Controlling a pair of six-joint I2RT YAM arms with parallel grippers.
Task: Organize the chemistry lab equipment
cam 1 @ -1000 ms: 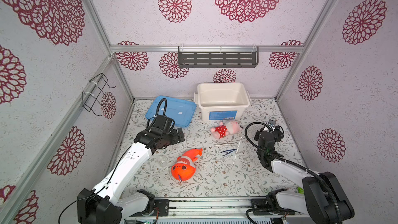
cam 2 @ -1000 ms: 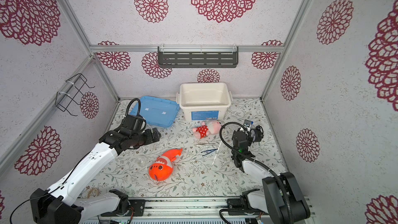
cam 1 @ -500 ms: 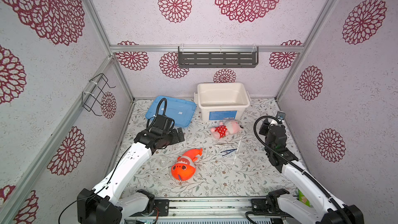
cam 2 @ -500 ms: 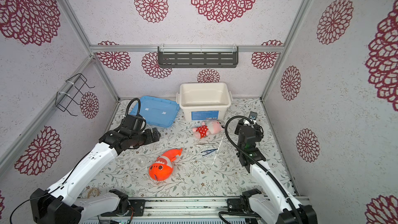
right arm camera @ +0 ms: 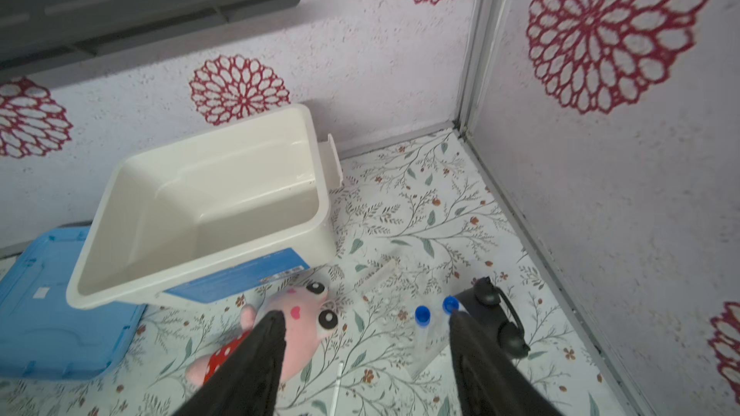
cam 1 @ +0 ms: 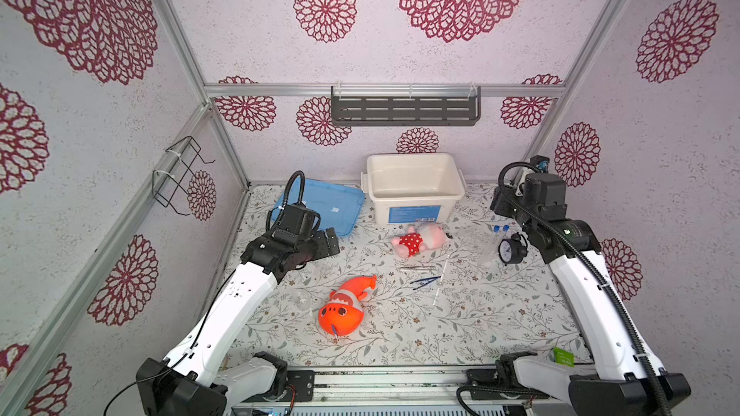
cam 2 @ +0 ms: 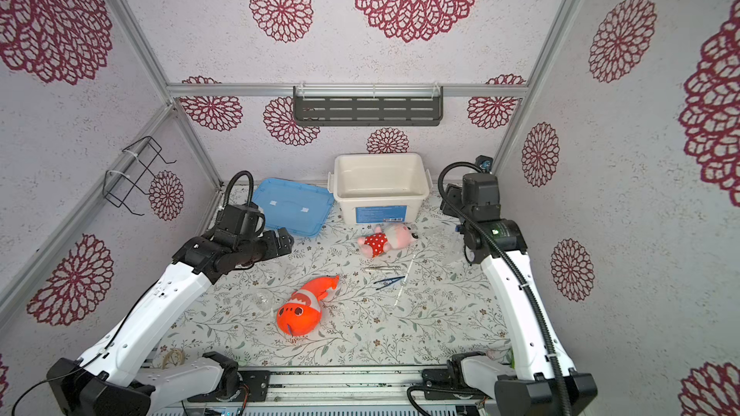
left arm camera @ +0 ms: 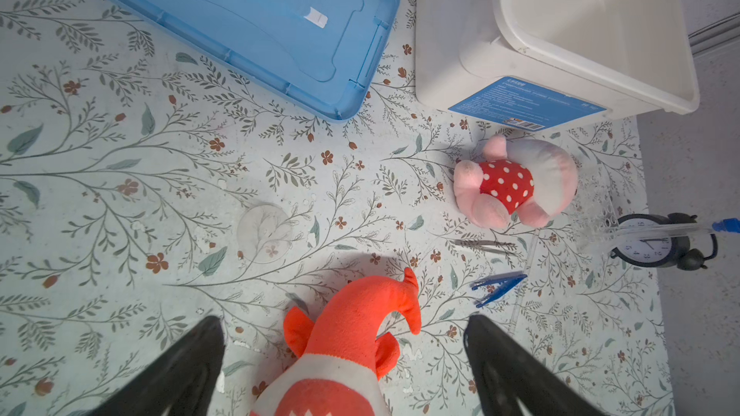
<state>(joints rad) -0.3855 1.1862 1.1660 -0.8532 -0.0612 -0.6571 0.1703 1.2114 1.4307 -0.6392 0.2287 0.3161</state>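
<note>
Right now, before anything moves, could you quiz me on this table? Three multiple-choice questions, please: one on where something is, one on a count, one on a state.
1. Where is the blue lid?
A. On top of the bin.
B. Flat on the table, beside the bin.
C. Inside the bin.

2. How many blue-capped tubes are by the clock?
A. One.
B. Four.
C. Two.

3. What state is the bin in?
A. Open and empty.
B. Open and full.
C. Shut.

Answers:
1 B: both top views show the lid lying flat on the table next to the bin.
2 C: the right wrist view shows two blue caps side by side.
3 A: nothing covers the bin and nothing shows inside it.
</note>
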